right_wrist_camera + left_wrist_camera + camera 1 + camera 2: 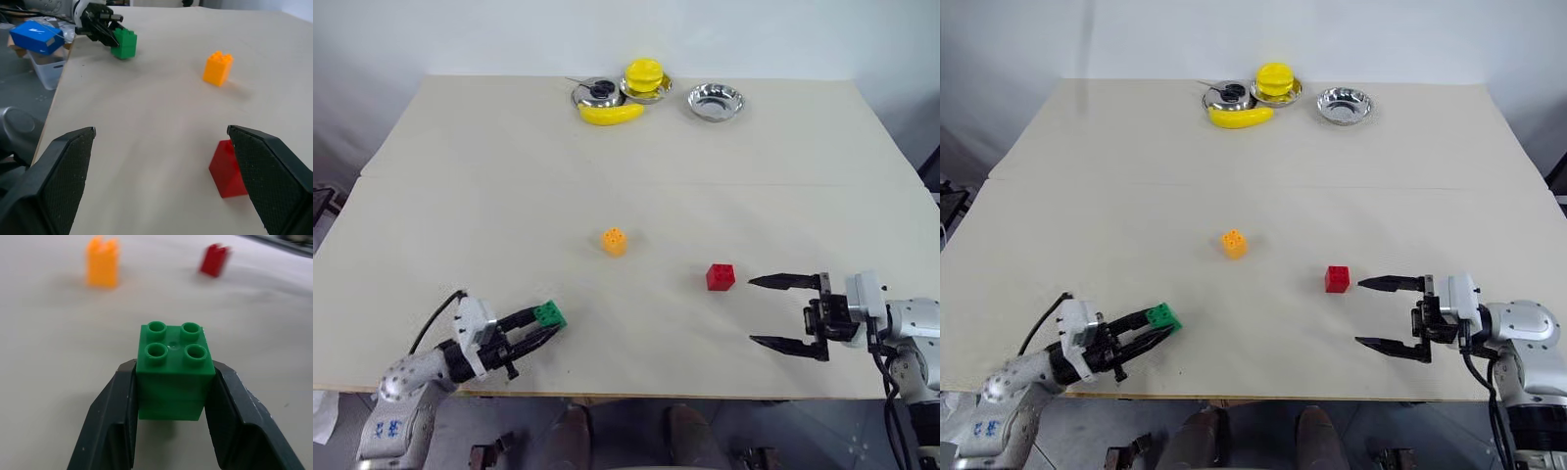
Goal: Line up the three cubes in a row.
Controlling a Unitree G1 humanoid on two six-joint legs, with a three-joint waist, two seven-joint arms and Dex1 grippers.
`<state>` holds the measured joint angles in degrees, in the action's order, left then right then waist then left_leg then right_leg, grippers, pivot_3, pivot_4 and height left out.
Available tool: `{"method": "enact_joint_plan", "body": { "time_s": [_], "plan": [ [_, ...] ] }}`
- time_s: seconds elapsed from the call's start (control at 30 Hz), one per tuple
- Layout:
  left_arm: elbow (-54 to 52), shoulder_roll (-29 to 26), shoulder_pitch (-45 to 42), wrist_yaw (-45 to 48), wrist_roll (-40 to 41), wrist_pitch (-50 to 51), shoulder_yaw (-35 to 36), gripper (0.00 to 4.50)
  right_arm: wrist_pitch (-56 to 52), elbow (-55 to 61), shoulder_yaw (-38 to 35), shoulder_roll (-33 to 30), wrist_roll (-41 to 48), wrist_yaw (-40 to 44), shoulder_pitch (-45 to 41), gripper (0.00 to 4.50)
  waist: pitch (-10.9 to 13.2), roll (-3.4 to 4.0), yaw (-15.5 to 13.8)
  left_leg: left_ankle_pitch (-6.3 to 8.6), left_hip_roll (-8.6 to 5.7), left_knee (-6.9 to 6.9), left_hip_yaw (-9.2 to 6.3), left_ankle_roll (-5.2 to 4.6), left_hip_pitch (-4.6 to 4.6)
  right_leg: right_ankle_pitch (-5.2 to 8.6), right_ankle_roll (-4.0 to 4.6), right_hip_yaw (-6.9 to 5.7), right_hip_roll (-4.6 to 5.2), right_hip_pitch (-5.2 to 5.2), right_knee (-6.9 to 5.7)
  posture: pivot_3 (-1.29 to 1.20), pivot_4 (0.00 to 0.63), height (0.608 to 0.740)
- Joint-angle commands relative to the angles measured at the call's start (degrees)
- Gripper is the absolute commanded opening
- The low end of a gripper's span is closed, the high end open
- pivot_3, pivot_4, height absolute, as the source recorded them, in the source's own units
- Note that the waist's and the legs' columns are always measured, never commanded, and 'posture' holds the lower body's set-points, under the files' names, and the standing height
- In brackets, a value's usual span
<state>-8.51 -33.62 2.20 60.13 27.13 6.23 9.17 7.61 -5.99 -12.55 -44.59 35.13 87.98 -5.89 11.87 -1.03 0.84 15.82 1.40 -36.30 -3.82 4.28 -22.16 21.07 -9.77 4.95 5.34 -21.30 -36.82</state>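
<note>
Left hand (536, 330) is clamped on the green cube (549, 313) at the near left of the surface (460, 176), fingers pinching its two sides, studs up. From there the other two cubes lie ahead and off to its right: the orange cube (614, 241) nearer the middle, the red cube (721, 277) further right. Over on the near right, the right hand (766, 311) hangs spread wide and empty, pointing toward the red cube just beside its upper finger, so that arm is plainly closer to red. Nothing stands between green and the other two; bare surface all the way. Far back sit a banana (611, 115), a yellow toy (644, 75) and a steel bowl (715, 102), well clear.
</note>
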Motion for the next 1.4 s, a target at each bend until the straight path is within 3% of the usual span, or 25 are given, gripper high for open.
{"method": "enact_joint_plan", "body": {
  "time_s": [0.03, 0.13, 0.3, 0.47, 0.63, 1.37, 1.4],
  "plan": [
    [5.8, -0.8, -11.8, 2.7, -3.8, 0.7, -6.0, 1.5, 0.5, 0.7, -3.7, -1.6, 0.5, -0.1, 1.2, 4.5, 0.0, 0.01, -0.3, 0.0, 0.0, -0.01, 0.0, 0.0, 0.01, 0.0, 0.0, 0.0, -0.01, 0.02, -0.01, 0.0, 0.15, 0.74],
    [14.6, 3.2, -24.6, 4.6, -6.8, 0.2, -12.0, 1.5, 0.1, 1.8, -4.6, -1.7, 0.3, -0.8, 2.6, 4.5, 0.0, 0.02, -0.9, -0.01, -0.07, -0.13, -0.08, -0.01, 0.01, -0.03, -0.06, -0.04, 0.0, 0.09, -0.01, 0.0, 0.15, 0.74],
    [27.3, 10.6, -37.4, 7.5, -12.6, -3.8, -20.1, 1.5, -1.4, 6.6, -5.8, -0.9, 1.0, -3.5, 5.6, 4.5, 0.0, 0.0, -0.4, 0.0, -0.15, -0.21, 0.04, 0.0, -0.05, -0.05, -0.08, 0.07, 0.05, 0.06, 0.07, 0.0, 0.15, 0.74],
    [36.2, 16.7, -44.9, 3.6, -17.1, -6.0, -22.3, 1.5, -2.7, 10.6, -6.5, -0.2, 1.6, -6.2, 8.1, 4.5, 0.0, -0.02, -0.7, 0.0, -0.15, -0.41, 0.03, 0.0, -0.21, -0.05, -0.1, 0.06, 0.04, -0.05, 0.0, 0.0, 0.15, 0.74],
    [38.3, 19.6, -46.2, 5.4, -17.3, -7.3, -23.4, 1.5, -3.4, 12.4, -6.4, 0.4, 1.7, -7.6, 9.1, 4.5, 0.0, -0.02, -0.7, 0.01, -0.15, -0.5, 0.03, -0.01, -0.22, -0.07, -0.14, 0.06, 0.04, -0.05, -0.03, 0.0, 0.15, 0.74],
    [42.7, 17.6, -47.1, 10.3, -19.2, -9.0, -22.9, 1.5, -3.4, 11.6, -6.3, 0.7, 2.1, -6.8, 9.5, 4.5, 0.0, -0.02, -0.8, 0.01, -0.16, -0.6, 0.01, -0.03, -0.24, -0.08, -0.16, 0.06, 0.04, -0.01, -0.06, 0.0, 0.15, 0.74],
    [42.7, 17.7, -47.1, 10.5, -19.0, -9.2, -22.8, 1.85, -3.4, 11.6, -6.2, 0.7, 2.0, -6.8, 9.4, 4.5, 0.0, -0.02, -0.8, 0.02, -0.16, -0.6, 0.01, -0.03, -0.24, -0.08, -0.16, 0.06, 0.04, 0.0, -0.06, 0.0, 0.15, 0.74]
  ]
}}
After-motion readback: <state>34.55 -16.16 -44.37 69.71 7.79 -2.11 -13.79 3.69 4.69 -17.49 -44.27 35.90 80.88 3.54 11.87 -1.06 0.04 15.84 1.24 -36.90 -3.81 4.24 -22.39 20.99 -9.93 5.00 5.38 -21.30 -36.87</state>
